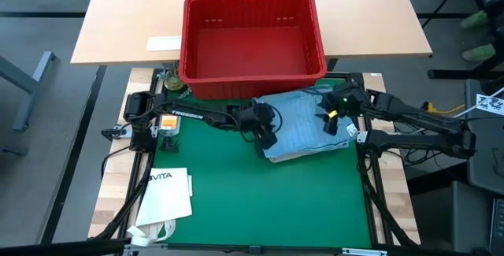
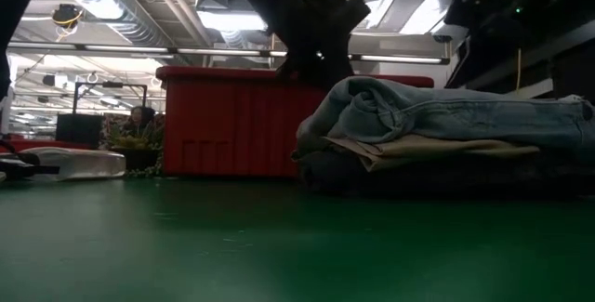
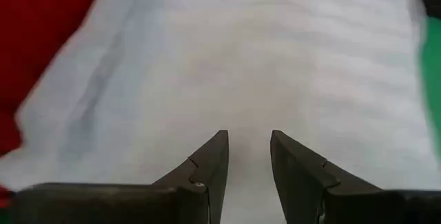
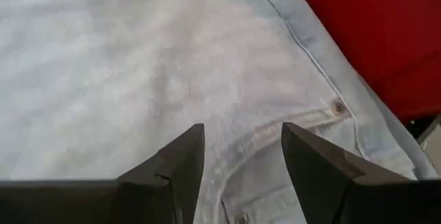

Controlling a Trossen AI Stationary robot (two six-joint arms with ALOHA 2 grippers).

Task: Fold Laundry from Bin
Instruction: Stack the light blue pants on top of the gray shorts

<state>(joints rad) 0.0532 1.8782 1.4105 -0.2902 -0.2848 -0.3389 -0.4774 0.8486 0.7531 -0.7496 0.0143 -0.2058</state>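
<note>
Jaws apart over jeans (image 1: 303, 126) edges

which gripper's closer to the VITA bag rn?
Left. The left gripper sits over the left edge of the jeans, jaws open, up and right of the VITA bag. The right gripper is over the jeans' right side, farther off, jaws open.

Faded, soft denim on the light blue jeans (image 1: 303, 126), seams stitched, metal rivets showing. Red bin (image 1: 252, 43) is ribbed, slightly glossy plastic. Green mat (image 1: 260, 201) looks matt, smooth; bench (image 1: 118, 20) pale wood.
</note>
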